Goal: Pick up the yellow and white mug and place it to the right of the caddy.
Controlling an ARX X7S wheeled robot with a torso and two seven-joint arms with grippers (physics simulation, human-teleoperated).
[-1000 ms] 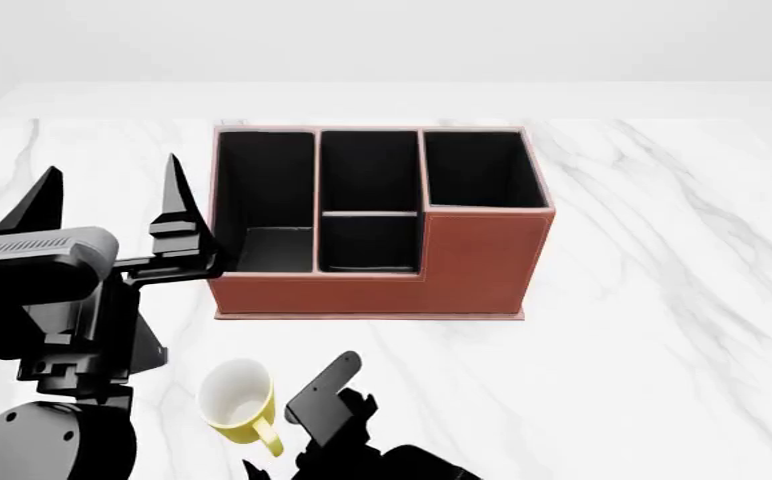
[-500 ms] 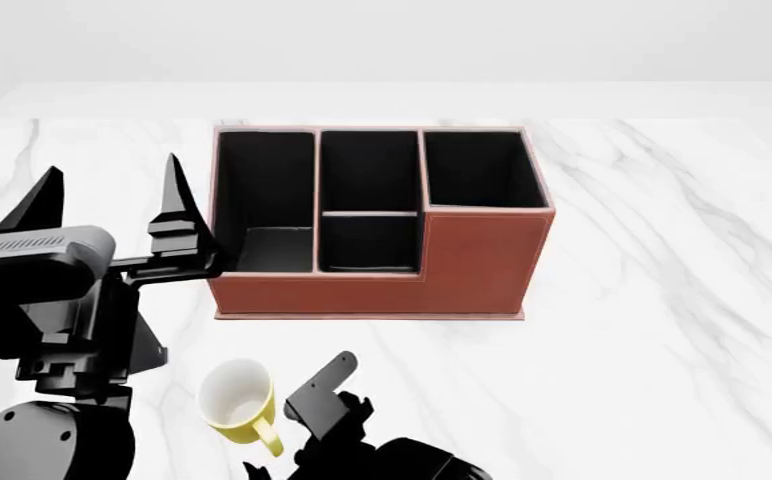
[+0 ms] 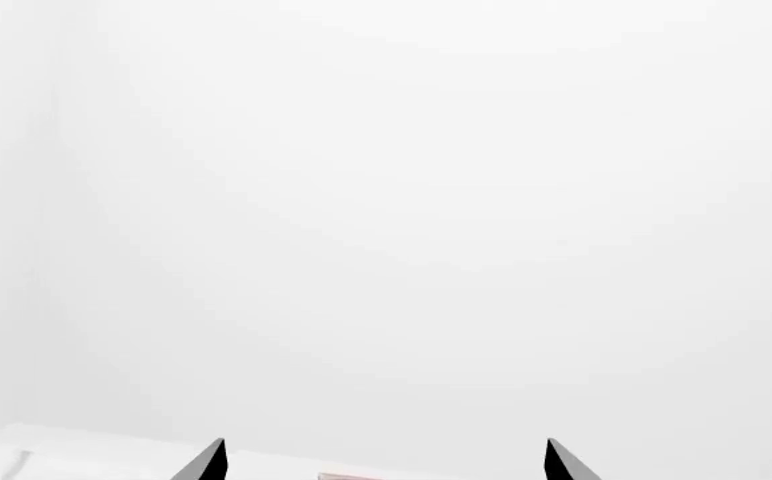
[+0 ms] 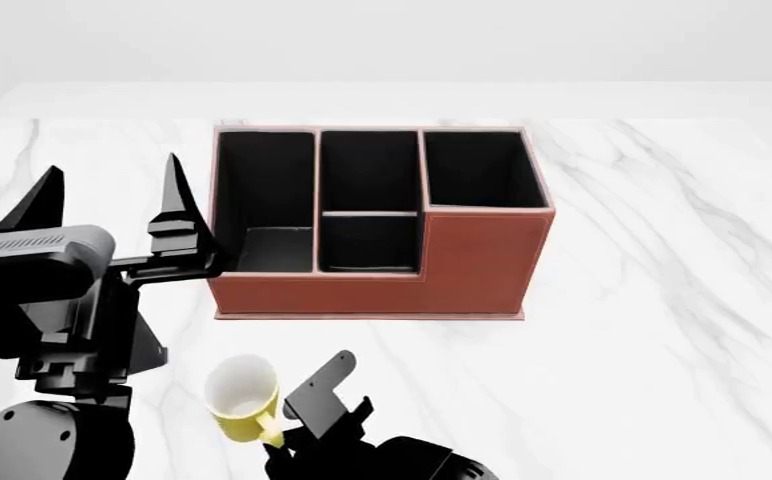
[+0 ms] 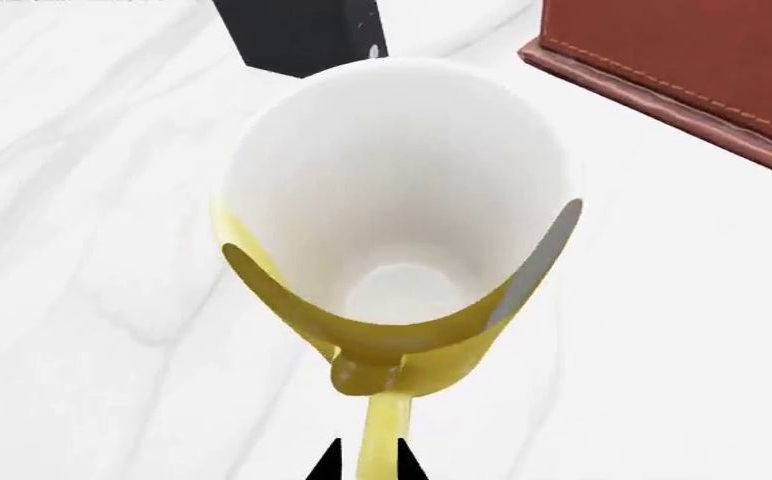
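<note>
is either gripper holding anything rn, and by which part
The right gripper pinches the yellow and white mug by its handle. The left gripper is open, holding nothing.

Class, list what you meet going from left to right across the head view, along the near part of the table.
left gripper → yellow and white mug → right gripper → bare marble table.

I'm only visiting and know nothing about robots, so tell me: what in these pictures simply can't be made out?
- Right pincer: only its tips show at the right wrist view's edge, astride the mug handle; they clamp it.
- Mug base: head view, hidden behind the right arm.
- Caddy: right wrist view cuts it to one corner.
- Left pincer: the left wrist view shows only two tips against blank wall.
- Caddy floor: the near wall hides part in head view.
</note>
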